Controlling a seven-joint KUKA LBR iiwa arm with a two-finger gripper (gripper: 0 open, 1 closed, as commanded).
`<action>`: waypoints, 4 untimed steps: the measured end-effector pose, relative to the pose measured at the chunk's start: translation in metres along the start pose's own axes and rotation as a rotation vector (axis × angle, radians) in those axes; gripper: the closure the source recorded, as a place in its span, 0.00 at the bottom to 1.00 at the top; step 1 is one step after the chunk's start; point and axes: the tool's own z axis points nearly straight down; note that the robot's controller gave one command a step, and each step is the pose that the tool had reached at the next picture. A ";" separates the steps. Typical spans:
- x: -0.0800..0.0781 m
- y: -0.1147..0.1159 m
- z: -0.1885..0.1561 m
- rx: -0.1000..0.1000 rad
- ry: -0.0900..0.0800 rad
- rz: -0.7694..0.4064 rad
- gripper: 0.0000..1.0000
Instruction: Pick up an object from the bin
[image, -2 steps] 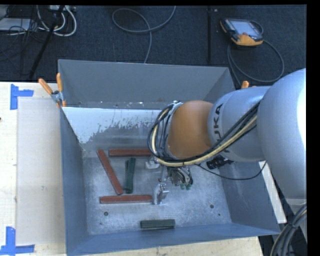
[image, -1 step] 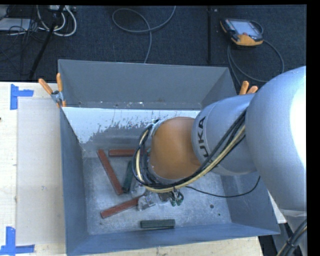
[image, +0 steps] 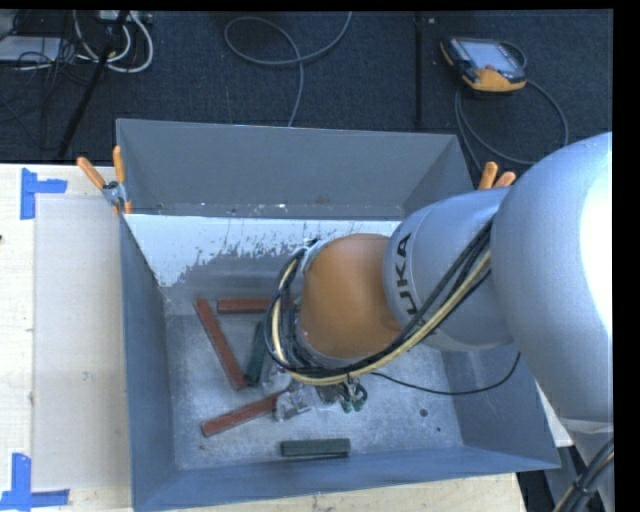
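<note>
My gripper (image: 302, 400) reaches down into the middle of the bin, mostly under the arm's orange cover, with a bit of grey metal showing below it. It is right at the end of a reddish-brown flat stick (image: 238, 416) that lies slanted on the bin floor. A dark green thing (image: 259, 352) sits just left of the gripper, half hidden by cables. A longer brown stick (image: 220, 342) runs diagonally beside it. A short brown stick (image: 243, 305) lies behind them. A dark flat bar (image: 315, 448) rests near the front wall.
The arm comes in from the right and covers the bin's right half. Bare floor shows at the left of the sticks and along the front right.
</note>
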 end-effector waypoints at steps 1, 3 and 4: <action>0.009 -0.002 -0.109 0.001 0.003 -0.115 1.00; 0.009 -0.002 -0.110 0.001 0.004 -0.113 1.00; -0.010 -0.004 -0.133 0.001 0.005 -0.081 1.00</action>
